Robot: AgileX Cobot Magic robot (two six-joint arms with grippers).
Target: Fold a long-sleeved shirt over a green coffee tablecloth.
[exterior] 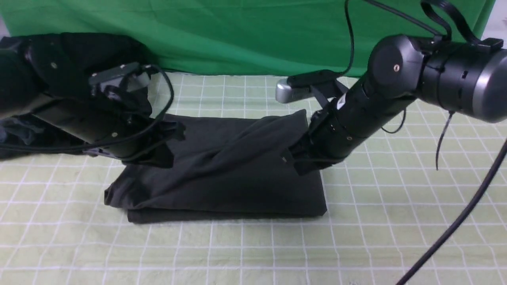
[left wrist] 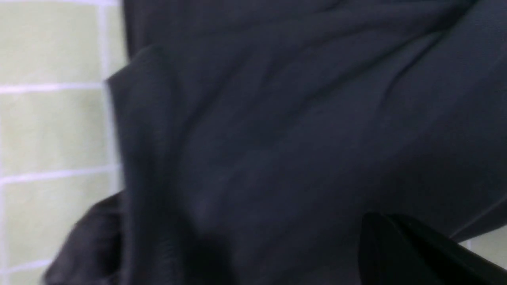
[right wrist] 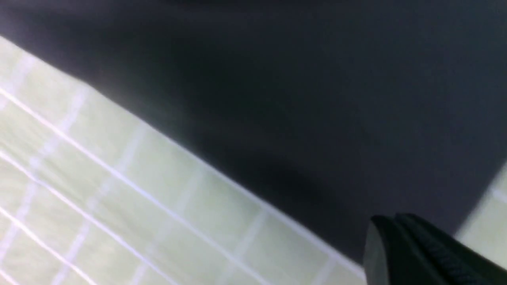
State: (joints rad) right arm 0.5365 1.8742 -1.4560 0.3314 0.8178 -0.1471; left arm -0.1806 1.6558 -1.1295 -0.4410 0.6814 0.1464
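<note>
The charcoal long-sleeved shirt (exterior: 237, 182) lies folded into a rough rectangle in the middle of the green coffee tablecloth (exterior: 396, 206). My left gripper (exterior: 160, 152) is at its far left corner, shut, with its empty tips above the fabric. At the far right corner my right gripper (exterior: 299, 161) is shut too, and the cloth lies flat below it. In the left wrist view the shirt (left wrist: 277, 118) fills the picture around the shut gripper (left wrist: 380, 225). The right wrist view shows the shut gripper (right wrist: 386, 221) over the shirt (right wrist: 317, 79) near its edge on the tablecloth (right wrist: 119, 198).
A plain vivid green backdrop (exterior: 237, 35) hangs behind the table. A blacker heap of garments (exterior: 23, 136) lies at the far left behind my left arm. A black cable (exterior: 455, 223) crosses the near right of the tablecloth.
</note>
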